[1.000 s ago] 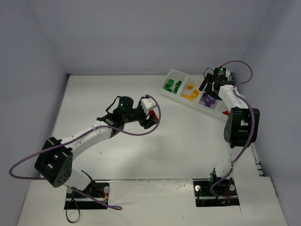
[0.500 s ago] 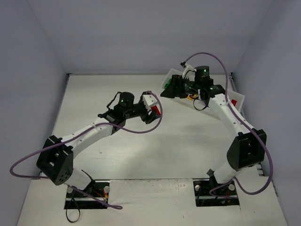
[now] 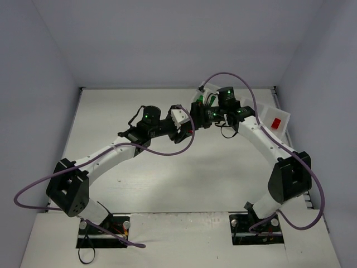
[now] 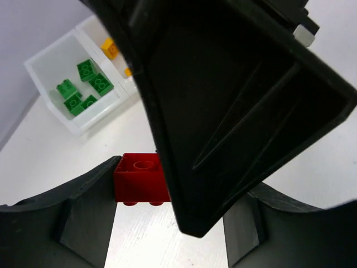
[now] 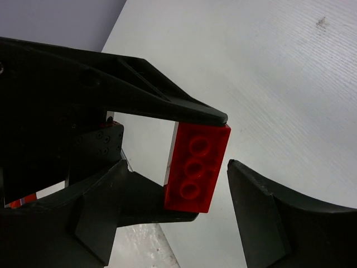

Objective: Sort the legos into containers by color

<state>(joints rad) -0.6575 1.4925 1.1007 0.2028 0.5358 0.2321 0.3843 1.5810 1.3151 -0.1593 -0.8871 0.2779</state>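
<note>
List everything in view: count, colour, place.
held brick: one, red, gripped by the left gripper, between the right gripper's open jaws
other red brick: one, red, tray's right end compartment
green bricks: at least four, green, tray's left end compartment
yellow bricks: at least two, yellow, next compartment
tray: one, translucent white, far right of table
table: one, white
cables: two, purple, one per arm
left gripper: one, black, mid-table
right gripper: one, black, meeting the left
</note>
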